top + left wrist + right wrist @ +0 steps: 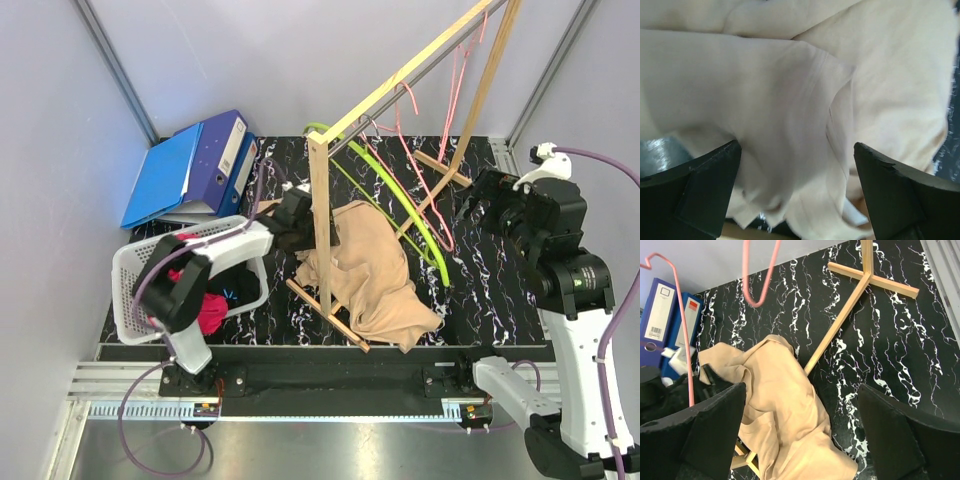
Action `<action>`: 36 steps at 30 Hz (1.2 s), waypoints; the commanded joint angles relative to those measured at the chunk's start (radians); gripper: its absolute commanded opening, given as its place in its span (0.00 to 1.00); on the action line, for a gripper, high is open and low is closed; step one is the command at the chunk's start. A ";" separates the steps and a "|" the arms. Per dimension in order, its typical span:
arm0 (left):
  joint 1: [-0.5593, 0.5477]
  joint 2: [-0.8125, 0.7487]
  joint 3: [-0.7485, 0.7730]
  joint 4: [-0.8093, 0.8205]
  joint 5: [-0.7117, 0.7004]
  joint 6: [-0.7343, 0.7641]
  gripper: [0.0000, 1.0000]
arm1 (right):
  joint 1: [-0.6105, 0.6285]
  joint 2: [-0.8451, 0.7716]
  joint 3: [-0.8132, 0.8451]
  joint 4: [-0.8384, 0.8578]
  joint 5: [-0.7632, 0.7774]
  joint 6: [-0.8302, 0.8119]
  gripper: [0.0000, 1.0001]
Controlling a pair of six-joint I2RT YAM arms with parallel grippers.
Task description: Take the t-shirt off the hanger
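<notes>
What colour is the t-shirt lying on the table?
The t-shirt is plain beige; the right wrist view shows it best.

one beige t-shirt [368,280]. one wooden rack [319,215], a single rail across its top. two pink hangers [758,304] can be told apart on that rail; the thin wires cross, so a third cannot be ruled out. one green hanger [415,218]. two blue binders [215,150], counted by the two labelled spines in the right wrist view. one white basket [128,268], with one red cloth [212,312] showing inside it. one black marbled surface [500,290]. two arms, and so two tools: the left tool [796,147] and the right tool [801,390], each with two dark fingers [705,185].
</notes>
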 commanded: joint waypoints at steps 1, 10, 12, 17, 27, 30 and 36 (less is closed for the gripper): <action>-0.046 0.134 0.091 0.007 -0.053 -0.031 0.99 | -0.005 -0.022 -0.028 0.007 0.015 -0.011 1.00; -0.039 0.165 0.034 0.162 0.076 -0.068 0.33 | -0.005 -0.078 -0.092 0.019 -0.028 -0.012 1.00; -0.016 0.084 0.002 0.206 0.107 -0.090 0.12 | -0.005 -0.091 -0.110 0.027 -0.035 -0.012 1.00; 0.095 -0.168 -0.092 0.193 0.153 -0.139 0.00 | -0.006 -0.117 -0.158 0.055 -0.052 0.000 1.00; 0.269 -0.565 0.052 -0.115 0.147 -0.033 0.00 | -0.005 -0.155 -0.346 0.127 -0.175 0.078 1.00; 0.317 -0.620 0.147 -0.201 0.131 0.002 0.00 | -0.005 -0.166 -0.380 0.141 -0.187 0.084 1.00; 0.398 -0.674 0.420 -0.382 0.001 0.091 0.00 | -0.005 -0.164 -0.396 0.148 -0.193 0.071 1.00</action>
